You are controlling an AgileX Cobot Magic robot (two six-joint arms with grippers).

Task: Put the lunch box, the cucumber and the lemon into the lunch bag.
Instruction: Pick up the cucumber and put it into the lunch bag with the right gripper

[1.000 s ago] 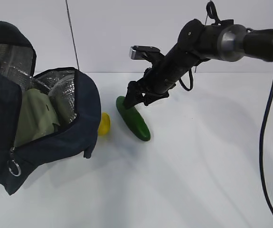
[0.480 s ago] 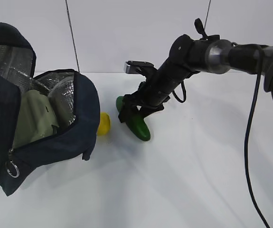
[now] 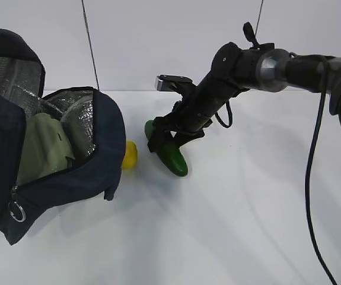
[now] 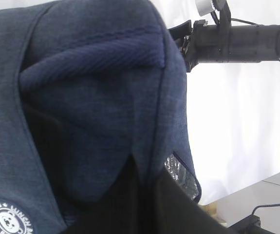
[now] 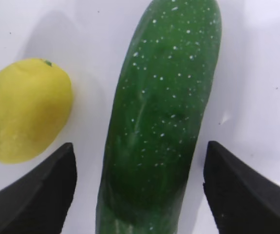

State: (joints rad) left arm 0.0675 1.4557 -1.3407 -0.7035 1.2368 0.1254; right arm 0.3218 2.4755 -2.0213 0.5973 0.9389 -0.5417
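Cucumber [image 5: 159, 122] lies on the surface [image 3: 247, 208] between my spread right fingers [image 5: 42, 187], lemon [image 5: 25, 109] just beside it. Lunch box [image 3: 45, 148] sits in the bag [image 3: 108, 148], whose flap my left fingers pinch. Next, I judge: close on the cucumber, clear of the lemon.

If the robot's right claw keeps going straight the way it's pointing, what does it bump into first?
Most likely the smooth dark green cucumber. The right gripper points down at it with open jaws on either side. The small yellow lemon lies just off to one side.
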